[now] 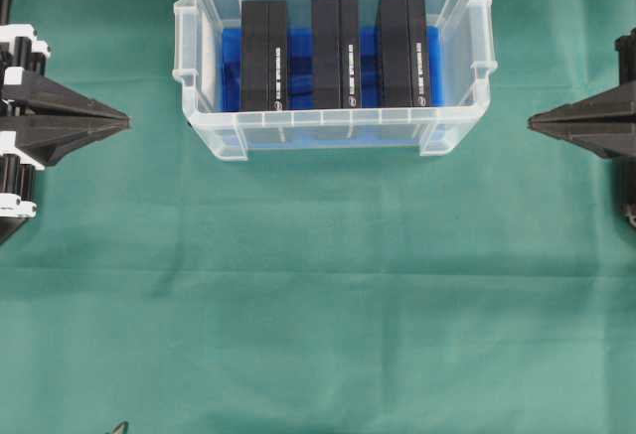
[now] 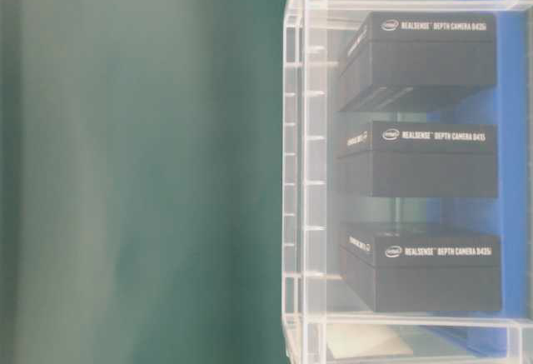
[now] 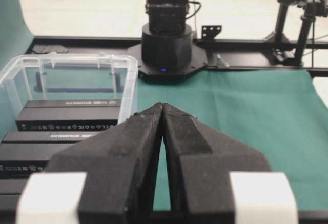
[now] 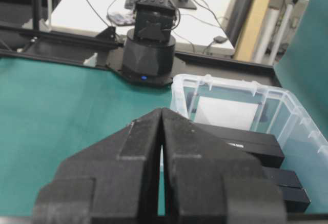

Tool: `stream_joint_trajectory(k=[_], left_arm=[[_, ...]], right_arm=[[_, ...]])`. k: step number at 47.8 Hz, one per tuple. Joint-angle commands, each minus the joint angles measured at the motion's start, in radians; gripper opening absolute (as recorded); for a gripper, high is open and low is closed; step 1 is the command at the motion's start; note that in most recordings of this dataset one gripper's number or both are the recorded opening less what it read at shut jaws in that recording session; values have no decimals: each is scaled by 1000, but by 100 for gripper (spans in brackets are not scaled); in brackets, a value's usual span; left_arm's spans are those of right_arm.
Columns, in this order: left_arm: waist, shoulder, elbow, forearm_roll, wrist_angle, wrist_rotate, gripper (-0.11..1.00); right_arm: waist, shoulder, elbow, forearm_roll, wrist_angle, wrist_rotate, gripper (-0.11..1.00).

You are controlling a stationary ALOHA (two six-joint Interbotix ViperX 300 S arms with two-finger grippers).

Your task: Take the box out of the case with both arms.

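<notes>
Nearest, bare green cloth over the desk (image 1: 318,305). At mid-depth, L gripper (image 1: 124,121) and R gripper (image 1: 534,122) at opposite edges, tips pointing inward, jaws pressed closed w/ nothing between – both well apart from the case (image 1: 328,131). Farther back, clear plastic case w/ blue sheet (image 1: 370,67) on its bottom, holding three black RealSense boxes (two D435i, one D415) on edge, side by side – left box (image 1: 264,55), middle box (image 1: 335,52), right box (image 1: 401,52).
</notes>
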Motion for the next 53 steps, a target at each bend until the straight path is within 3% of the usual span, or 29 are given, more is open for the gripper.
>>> stream_joint_trajectory(k=[1,21,28,44,53], left_arm=[[3,12,-31,20,3,-2,0],[6,6,-89,21,78,-11,0],[6,8,-210,21,202,-15,0],[6,46,-532,23,572,-15,0],[6,66,-607,25,640,-14,0]], right_arm=[[-6,11,-18,0,-5,2,0],[-8,11,-137,9,169,29,0],[-14,14,-261,8,299,71,0],[-15,58,-551,6,526,77,0],[-15,104,-669,5,611,87,0]])
